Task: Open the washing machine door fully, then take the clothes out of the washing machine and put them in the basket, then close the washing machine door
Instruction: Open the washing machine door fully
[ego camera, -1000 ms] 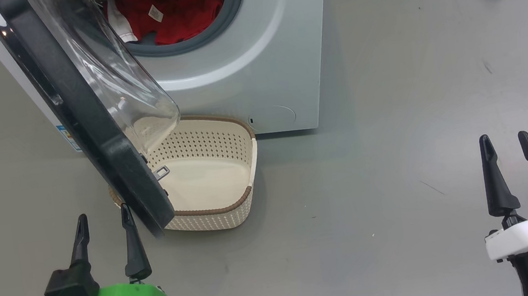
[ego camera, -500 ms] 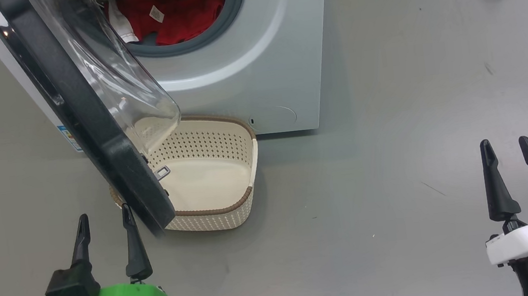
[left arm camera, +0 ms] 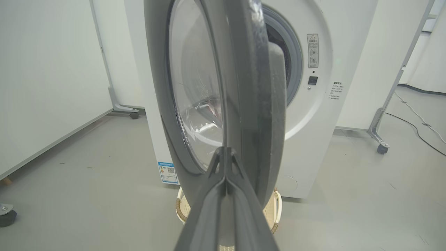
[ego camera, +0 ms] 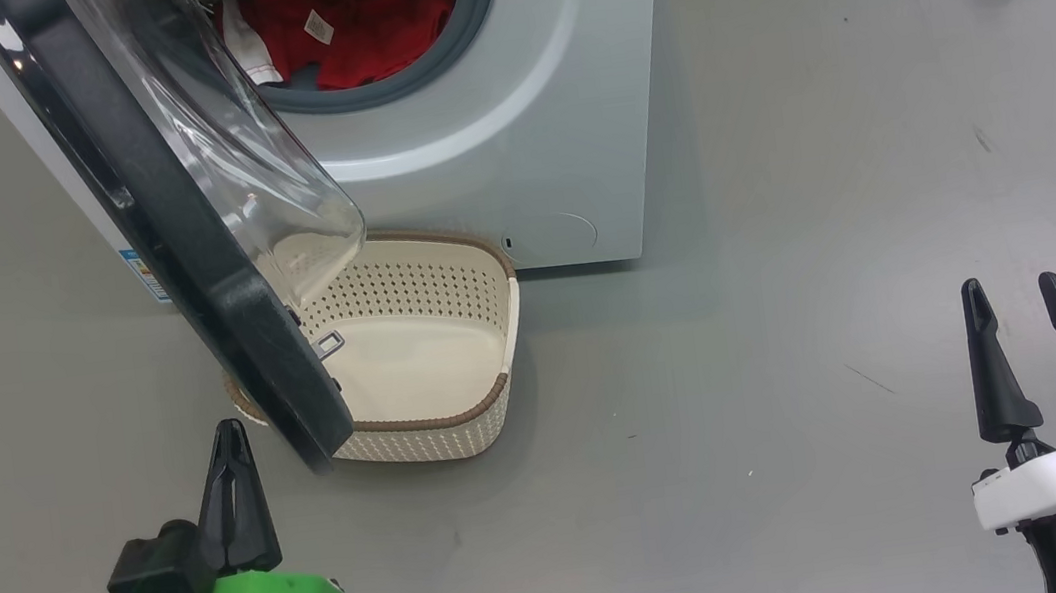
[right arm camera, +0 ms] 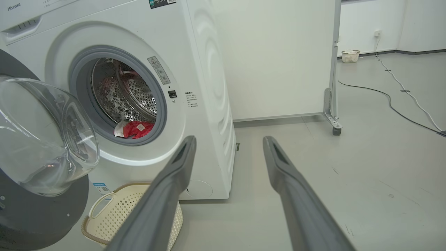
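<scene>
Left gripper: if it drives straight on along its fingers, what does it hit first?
Probably the washing machine door: the left gripper points at its dark rim, seen nearly edge-on. How far off it is, I can't tell.

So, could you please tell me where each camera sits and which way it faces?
Head view: on the head, looking down at door, basket, floor; left gripper and right gripper at bottom corners.
Left wrist view: on that wrist, facing the door's edge along shut fingers.
Right wrist view: on that wrist, facing the washing machine between open fingers.
Shared: door and basket.
</scene>
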Controlling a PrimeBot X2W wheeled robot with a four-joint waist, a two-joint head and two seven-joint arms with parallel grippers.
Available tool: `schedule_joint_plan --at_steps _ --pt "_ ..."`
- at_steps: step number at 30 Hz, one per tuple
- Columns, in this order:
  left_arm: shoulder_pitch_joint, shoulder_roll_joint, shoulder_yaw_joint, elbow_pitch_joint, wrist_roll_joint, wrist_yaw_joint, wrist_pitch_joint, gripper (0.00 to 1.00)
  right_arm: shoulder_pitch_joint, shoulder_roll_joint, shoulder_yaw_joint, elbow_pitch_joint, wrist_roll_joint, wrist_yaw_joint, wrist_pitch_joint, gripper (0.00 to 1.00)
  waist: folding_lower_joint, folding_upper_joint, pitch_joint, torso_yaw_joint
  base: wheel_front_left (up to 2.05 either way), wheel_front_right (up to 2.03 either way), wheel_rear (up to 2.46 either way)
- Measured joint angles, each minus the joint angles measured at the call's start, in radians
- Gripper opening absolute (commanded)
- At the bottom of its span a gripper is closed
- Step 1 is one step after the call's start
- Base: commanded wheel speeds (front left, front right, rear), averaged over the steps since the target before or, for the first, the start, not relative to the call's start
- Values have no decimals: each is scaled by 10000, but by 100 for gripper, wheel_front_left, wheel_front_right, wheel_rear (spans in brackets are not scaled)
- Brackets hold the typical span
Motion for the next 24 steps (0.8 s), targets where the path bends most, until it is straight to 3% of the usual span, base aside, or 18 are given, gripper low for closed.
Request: schedule_joint_plan --at_steps 12,24 --pt "-19 2 332 -347 63 -2 0 0 3 138 -31 42 -92 86 0 100 0 0 -78 39 0 0 0" --pt "-886 0 593 -1678 474 -2 -2 0 8 290 -31 136 -203 173 0 100 0 0 -230 36 0 0 0"
